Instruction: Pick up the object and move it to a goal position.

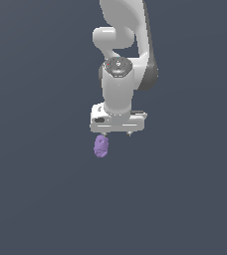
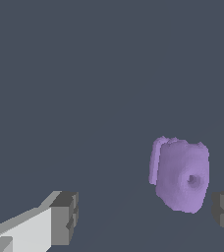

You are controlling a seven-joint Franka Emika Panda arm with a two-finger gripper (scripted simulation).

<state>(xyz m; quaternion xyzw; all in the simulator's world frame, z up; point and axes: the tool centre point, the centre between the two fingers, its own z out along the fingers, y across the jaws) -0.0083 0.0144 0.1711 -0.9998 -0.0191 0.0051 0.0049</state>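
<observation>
Gripper hangs spread wide, purple blob between the fingers, near one and touching neither. Looks light, stiff and lumpy; pinch across its narrow middle.

The object sat just beneath the gripper, toward the exterior view's left of the gripper's middle. In the wrist view the object lay between the spread fingers, nearer one of them.
</observation>
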